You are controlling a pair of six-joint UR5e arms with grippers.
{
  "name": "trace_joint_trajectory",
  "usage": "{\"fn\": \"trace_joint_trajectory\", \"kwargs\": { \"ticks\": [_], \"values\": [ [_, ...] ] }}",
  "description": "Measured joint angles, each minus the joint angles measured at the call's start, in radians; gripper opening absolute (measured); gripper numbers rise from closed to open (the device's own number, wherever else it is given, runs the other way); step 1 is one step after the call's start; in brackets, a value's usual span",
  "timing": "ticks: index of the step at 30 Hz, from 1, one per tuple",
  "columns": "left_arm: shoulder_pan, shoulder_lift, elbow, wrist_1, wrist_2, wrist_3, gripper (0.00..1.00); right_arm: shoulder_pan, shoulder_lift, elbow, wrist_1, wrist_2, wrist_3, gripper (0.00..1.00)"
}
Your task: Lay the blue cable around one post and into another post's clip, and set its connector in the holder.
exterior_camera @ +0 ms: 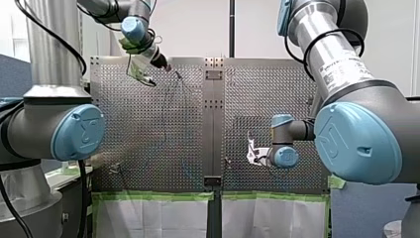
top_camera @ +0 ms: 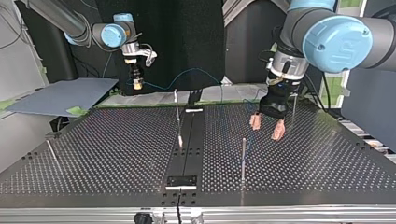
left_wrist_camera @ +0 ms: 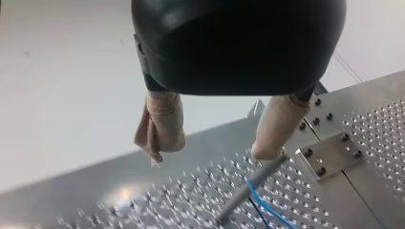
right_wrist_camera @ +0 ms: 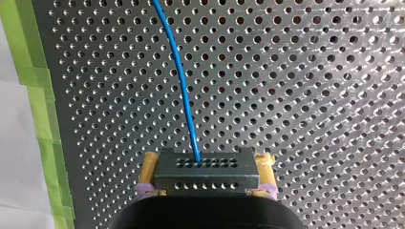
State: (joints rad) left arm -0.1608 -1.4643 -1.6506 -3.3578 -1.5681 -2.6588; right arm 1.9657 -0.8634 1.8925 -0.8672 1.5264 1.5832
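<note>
One end only being handled: gripping the blue cable (right_wrist_camera: pixel 184 90) by its dark connector (right_wrist_camera: pixel 206 171), clamped flat between the yellow pads (right_wrist_camera: pixel 148 171) of my right tool (right_wrist_camera: pixel 207 164), closed tight on that block. Leaving the connector straight ahead of that tool and curving gently over the perforated table (right_wrist_camera: pixel 310 95); in the top view, arcing away from the connector, thin and soon lost. Showing also in the left wrist view against the lower part of a metal post (left_wrist_camera: pixel 243 191), on the side toward the bolted plate (left_wrist_camera: pixel 329 155), and bending around the post. Hovering above that post with my left tool (left_wrist_camera: pixel 213 152), beige pads (left_wrist_camera: pixel 162 124) spread wide and holding nothing; being by far the nearer arm to the post, with the connector well apart from it. Judging the coming move as hinging on the cable's side of the post and on carrying its length on from there. Post's top at one pad's tip: touching or merely overlapping, impossible to tell. Not making out any clip on the post, nor the holder, nor the cable's middle stretch between connector and post.
</note>
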Motion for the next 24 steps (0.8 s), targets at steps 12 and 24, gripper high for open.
{"fn": "trace_joint_trajectory", "kwargs": {
  "ticks": [12, 24],
  "values": [
    [-0.007, 0.072, -0.114, 0.111, -0.072, 0.113, 1.0, 0.004, -0.001, 0.0, 0.002, 0.0, -0.002, 0.01],
    [-0.013, 0.035, -0.184, 0.105, -0.169, 0.241, 1.0, 0.005, -0.001, 0.0, 0.001, 0.0, -0.003, 0.01]
  ]
}}
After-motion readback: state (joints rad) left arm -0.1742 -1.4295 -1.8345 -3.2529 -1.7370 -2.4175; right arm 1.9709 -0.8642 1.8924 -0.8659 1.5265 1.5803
